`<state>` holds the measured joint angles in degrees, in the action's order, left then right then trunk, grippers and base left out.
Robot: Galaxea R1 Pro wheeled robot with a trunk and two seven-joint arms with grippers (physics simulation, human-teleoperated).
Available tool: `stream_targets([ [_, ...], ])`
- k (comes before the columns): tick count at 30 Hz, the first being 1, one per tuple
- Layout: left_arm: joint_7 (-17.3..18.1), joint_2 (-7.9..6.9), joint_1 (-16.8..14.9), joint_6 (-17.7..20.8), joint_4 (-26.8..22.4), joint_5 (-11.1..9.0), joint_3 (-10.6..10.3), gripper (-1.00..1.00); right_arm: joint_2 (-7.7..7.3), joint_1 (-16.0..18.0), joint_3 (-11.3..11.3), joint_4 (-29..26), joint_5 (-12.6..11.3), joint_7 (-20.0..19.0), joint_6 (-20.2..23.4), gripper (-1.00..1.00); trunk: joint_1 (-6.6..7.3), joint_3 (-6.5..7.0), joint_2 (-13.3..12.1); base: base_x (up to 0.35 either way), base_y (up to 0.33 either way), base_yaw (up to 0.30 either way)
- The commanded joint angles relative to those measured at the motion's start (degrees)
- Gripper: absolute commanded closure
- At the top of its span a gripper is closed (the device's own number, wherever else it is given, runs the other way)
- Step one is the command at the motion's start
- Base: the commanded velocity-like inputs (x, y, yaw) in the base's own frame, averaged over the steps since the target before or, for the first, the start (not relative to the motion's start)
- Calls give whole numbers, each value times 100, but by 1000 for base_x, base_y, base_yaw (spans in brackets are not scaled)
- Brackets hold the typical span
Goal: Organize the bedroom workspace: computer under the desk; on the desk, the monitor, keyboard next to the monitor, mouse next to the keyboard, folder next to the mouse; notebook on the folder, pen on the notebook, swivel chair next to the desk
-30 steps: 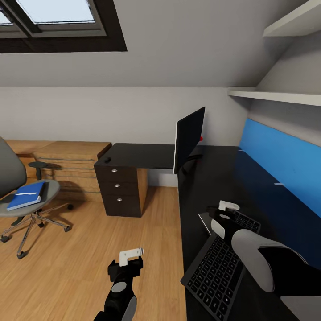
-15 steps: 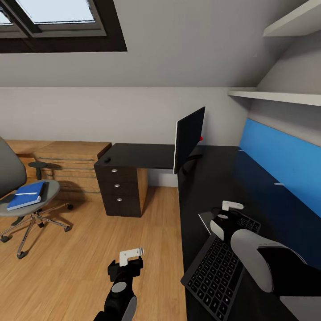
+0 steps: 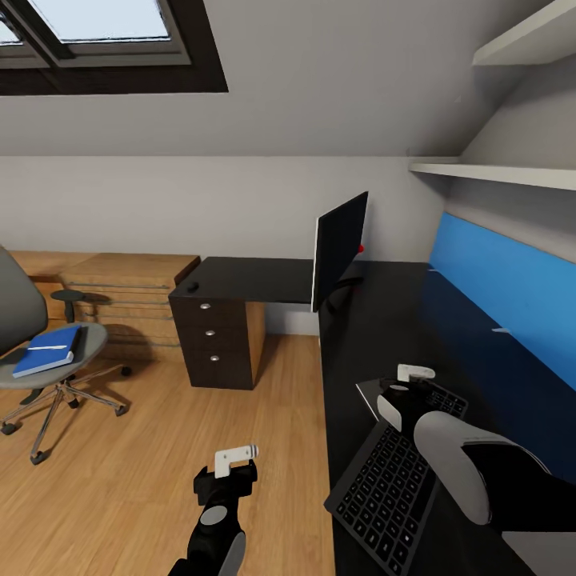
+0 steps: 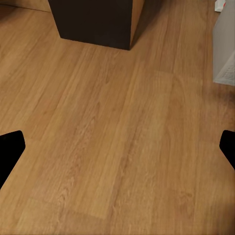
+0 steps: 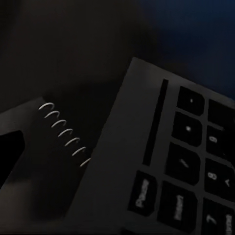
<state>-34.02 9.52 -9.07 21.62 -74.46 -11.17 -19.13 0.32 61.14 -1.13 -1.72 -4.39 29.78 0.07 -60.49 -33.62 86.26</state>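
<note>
Keyboard (image 3: 384, 488): seen lying askew on desk (image 3: 376, 336), far corner resting over spiral notebook (image 5: 63, 129), probably not yet aligned toward monitor (image 3: 340, 248). Right gripper (image 3: 412, 376) poised at that corner, closure impossible to tell. Left gripper (image 3: 234, 458) spread apart, idle above floor (image 4: 117, 137).

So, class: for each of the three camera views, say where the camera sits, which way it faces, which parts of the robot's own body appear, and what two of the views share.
Head view: on the robot's head, facing forward and down over the desk, monitor and swivel chair; both arms show, left gripper and right gripper.
Left wrist view: near the left gripper, facing the wood floor; its dark fingertips show at the edges.
Right wrist view: near the right gripper, close over the keyboard; one dark fingertip shows.
Shared: head and right wrist views both show the keyboard.
</note>
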Motion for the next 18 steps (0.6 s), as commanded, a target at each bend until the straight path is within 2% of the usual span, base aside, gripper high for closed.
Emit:
stream_targets([
  [1, -44, -2, -5, 17, -7, -43, -11, -100, 0, 3, -20, -8, -45, 14, 94, -100, 0, -6, 3, 0, 0, 0],
  [8, -50, -2, -7, 17, -9, -52, -12, -100, -8, 3, -27, -17, -45, 10, 485, -100, 0, -6, 3, 0, 0, 0],
  [14, -52, 1, -7, 19, -15, -52, -12, -100, -22, 3, -29, -15, -45, 19, 571, -100, 0, -6, 3, 0, 0, 0],
  [18, -52, 0, -7, 18, -16, -52, -12, -100, -29, 3, -28, -35, -45, 20, 840, -100, 0, -6, 3, 0, 0, 0],
])
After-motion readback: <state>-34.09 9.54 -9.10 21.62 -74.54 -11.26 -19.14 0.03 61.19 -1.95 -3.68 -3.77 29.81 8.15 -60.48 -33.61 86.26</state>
